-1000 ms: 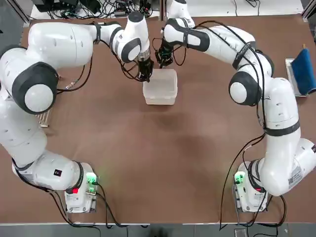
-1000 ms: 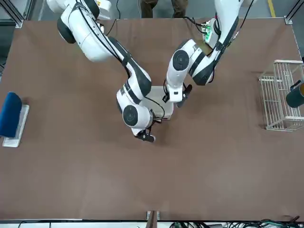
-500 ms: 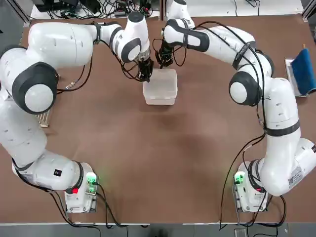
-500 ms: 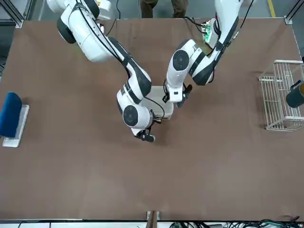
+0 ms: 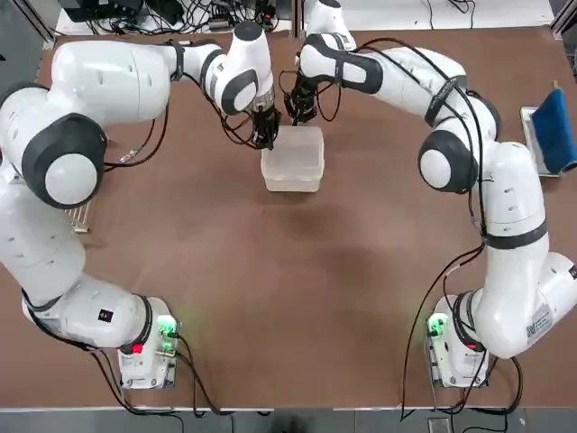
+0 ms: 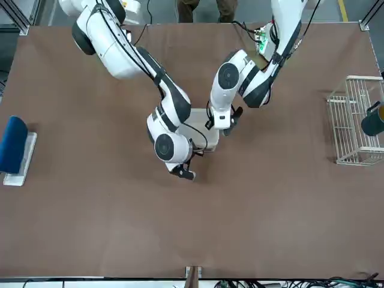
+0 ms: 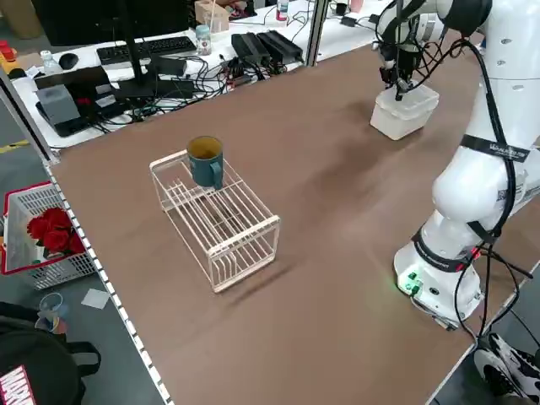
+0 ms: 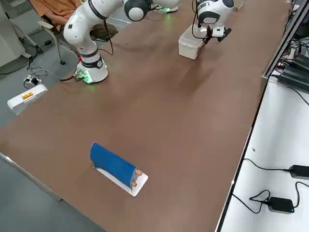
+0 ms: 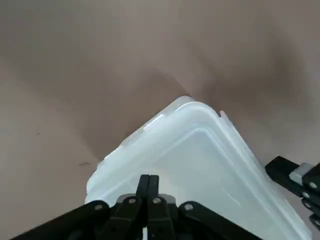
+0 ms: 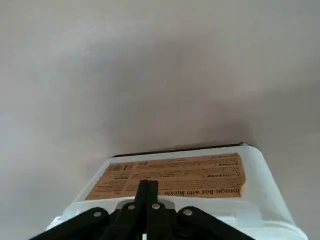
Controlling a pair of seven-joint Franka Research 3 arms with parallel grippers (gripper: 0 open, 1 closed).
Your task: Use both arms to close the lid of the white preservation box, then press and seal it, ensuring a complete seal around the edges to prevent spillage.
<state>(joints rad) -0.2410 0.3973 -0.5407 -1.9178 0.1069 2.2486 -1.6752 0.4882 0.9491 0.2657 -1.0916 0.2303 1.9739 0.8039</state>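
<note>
Grippers — left [image 5: 264,140], right [image 5: 295,115] — fingers together, tips on lid [image 5: 296,153].

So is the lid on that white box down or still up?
Down. The lid lies flat on the white preservation box, with both shut grippers, left gripper and right gripper, at its far edge. Whether the latches are sealed, cannot tell.

Two arms work at one table [image 5: 297,298], each with one gripper: left [image 5: 264,137], right [image 5: 295,112]. One box [image 5: 292,164] with one lid [image 9: 210,165] sits near the far edge. One wire rack [image 7: 221,221] stands by the left edge with one mug [image 7: 205,159] on it. One blue roll [image 8: 113,165] on one white tray [image 8: 137,185] lies at the right edge.
</note>
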